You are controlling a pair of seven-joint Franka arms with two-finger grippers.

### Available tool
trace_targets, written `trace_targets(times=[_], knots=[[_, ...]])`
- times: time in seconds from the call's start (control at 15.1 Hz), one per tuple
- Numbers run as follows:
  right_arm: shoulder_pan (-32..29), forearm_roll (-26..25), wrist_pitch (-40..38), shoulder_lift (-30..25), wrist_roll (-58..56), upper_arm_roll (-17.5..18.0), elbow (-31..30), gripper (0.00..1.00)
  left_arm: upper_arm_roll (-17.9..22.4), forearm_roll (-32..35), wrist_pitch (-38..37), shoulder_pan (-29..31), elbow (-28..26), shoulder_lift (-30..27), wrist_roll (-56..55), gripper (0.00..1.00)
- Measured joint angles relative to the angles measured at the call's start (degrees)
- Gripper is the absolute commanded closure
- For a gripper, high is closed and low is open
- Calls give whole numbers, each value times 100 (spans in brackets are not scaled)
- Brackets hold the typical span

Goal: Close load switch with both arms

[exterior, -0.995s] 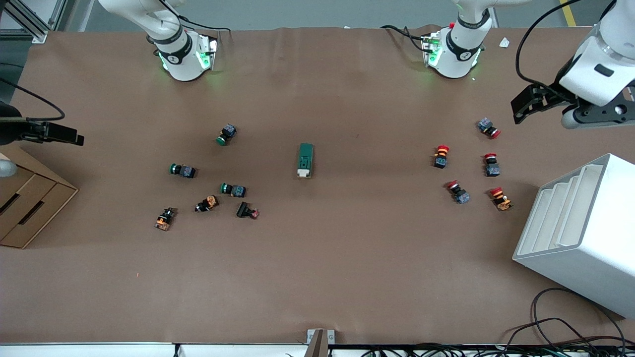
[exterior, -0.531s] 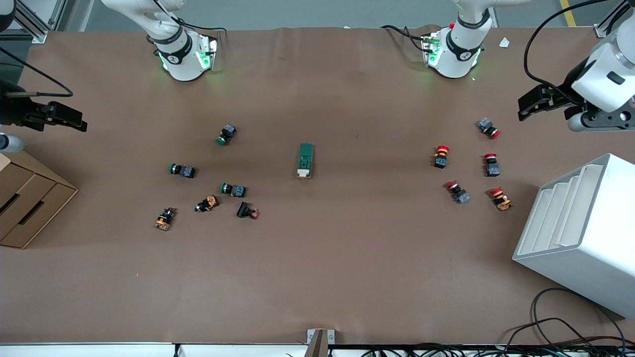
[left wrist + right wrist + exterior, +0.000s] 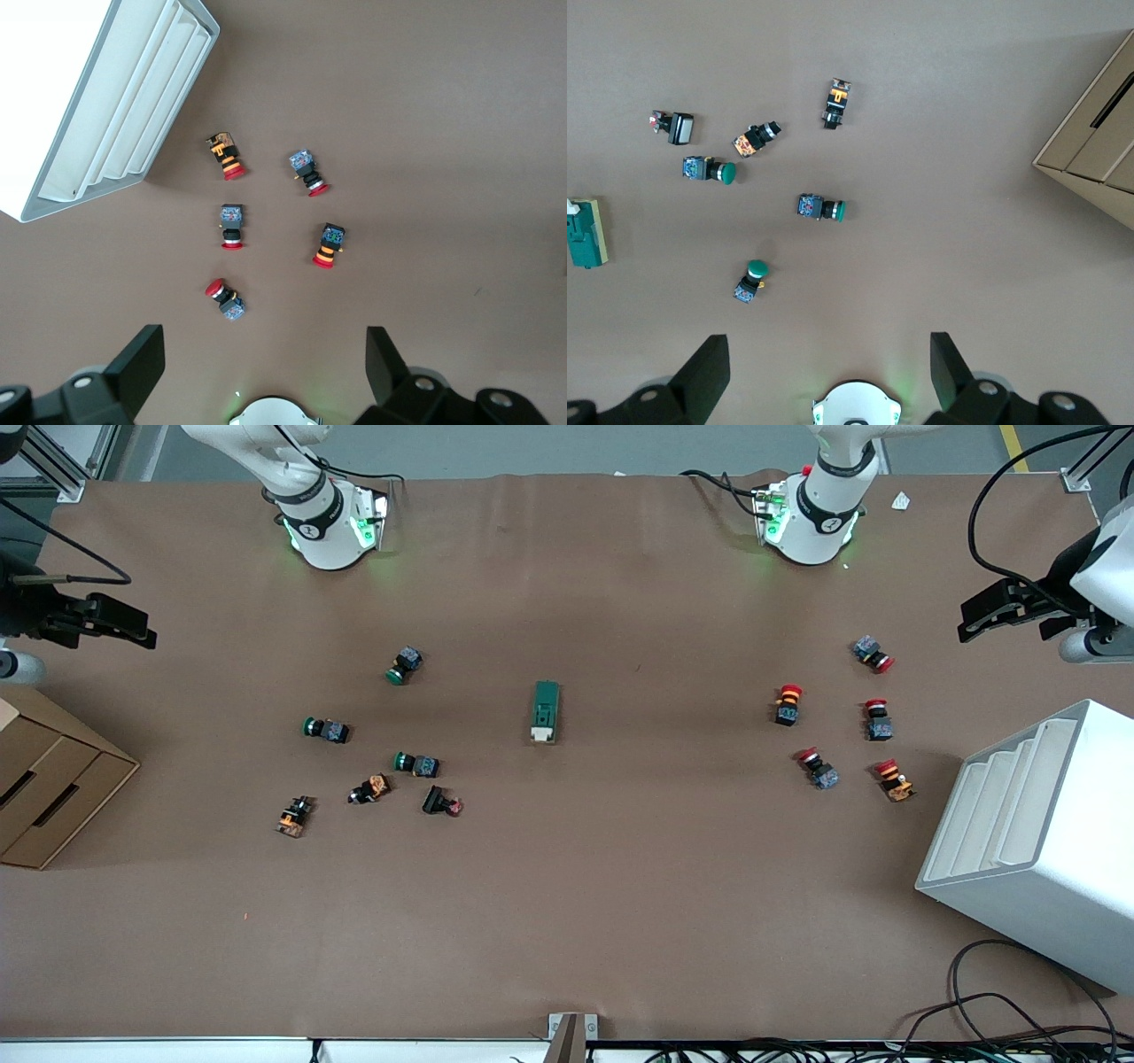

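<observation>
Dark-green rectangular load switch [image 3: 546,711] with its cream slider sits untouched mid-surface, since left gripper [image 3: 264,365] and right gripper [image 3: 829,367] both hover wide-jawed, empty, over the ends.

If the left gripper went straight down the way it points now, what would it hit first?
Probably bare table. The left gripper, jaws open, points down beside the red-capped buttons; the closest button lies just off the line, though depth is unclear.
</observation>
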Motion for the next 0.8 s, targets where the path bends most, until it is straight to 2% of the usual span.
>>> trace_targets(times=[0.2,0.53,0.8], knots=[[16,0,-21,-211,0,14,-132,0,-207,0,60,132,-39,-25,0,0],[15,2,-35,-592,2,-56,-375,0,-290,0,160,96,-245,-207,0,0],[39,2,-22,-655,2,-55,-422,0,-299,-1,213,-13,-465,-392,-5,0]])
